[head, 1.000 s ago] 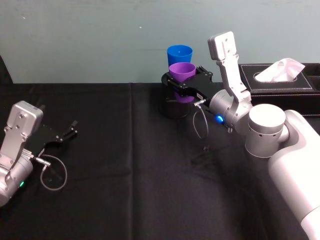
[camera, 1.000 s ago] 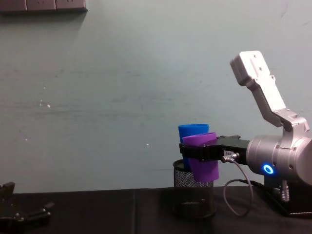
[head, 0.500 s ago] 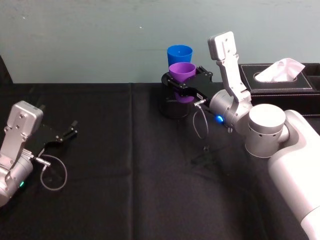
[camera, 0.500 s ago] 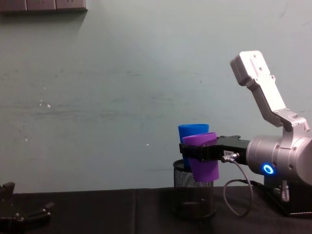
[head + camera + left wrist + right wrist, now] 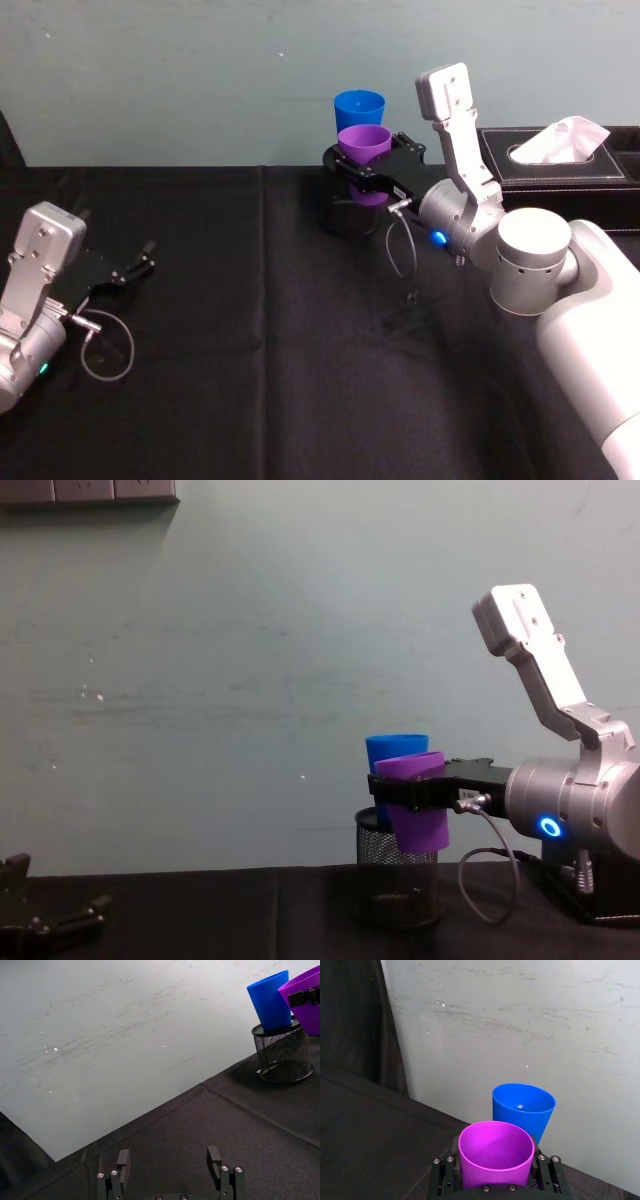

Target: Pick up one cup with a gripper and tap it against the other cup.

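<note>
Purple cup [image 5: 363, 147], clamped by the right gripper [image 5: 362, 172], beside blue cup [image 5: 359, 108] in the mesh holder [image 5: 399, 885]; tissue box [image 5: 560, 155] right.

The left gripper [image 5: 170, 1165] rests open.

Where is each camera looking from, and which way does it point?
Head view: high up, looking down at the table; both arms show, right gripper holding the purple cup.
Chest view: low, looking across at the wall; blue cup stands in the mesh holder.
Left wrist view: behind the open left gripper, facing the cups.
Right wrist view: behind the purple cup, facing the blue cup.
All four share both cups.
</note>
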{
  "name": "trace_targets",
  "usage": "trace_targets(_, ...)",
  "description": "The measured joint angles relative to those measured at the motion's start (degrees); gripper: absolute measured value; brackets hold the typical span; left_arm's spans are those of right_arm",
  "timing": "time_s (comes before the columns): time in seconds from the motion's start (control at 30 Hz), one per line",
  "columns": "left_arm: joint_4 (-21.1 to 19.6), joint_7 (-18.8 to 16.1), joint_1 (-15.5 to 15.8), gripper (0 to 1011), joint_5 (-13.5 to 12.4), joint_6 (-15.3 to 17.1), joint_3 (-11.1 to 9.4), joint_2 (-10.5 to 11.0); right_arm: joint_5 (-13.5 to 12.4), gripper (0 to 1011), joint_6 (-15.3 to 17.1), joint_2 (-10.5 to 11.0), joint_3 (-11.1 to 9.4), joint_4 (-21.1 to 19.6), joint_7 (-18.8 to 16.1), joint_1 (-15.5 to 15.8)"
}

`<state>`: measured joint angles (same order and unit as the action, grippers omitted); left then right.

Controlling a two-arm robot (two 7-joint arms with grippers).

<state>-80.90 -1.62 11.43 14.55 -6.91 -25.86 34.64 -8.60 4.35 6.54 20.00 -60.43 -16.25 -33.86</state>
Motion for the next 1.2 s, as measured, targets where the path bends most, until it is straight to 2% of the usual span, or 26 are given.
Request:
trace_targets(0.27, 0.0, 0.0, 0.0, 1000, 0.0, 0.0, 0.0, 0.0, -0.3, 748, -0.2, 0.9, -0.8, -4.0, -0.1, 3.2)
trace_targets(0.77, 0.0, 0.0, 0.0, 1000, 0.0, 0.0, 0.0, 0.0, -2.1, 748, 1.3, 4.8, -1.9, -19.1, -0.2, 15.2)
trace_targets(0.97, 0.0, 0.0, 0.0, 1000, 0.0, 0.0, 0.0, 0.0, -0.4, 749, -0.8, 6.0, -1.8, -23.4, 1.7, 20.2)
trace_targets(1.2, 0.0, 0.0, 0.0, 1000, 0.0, 0.0, 0.0, 0.0, 1.7, 749, -4.7, 5.7, -1.8, -23.7, 3.4, 23.2)
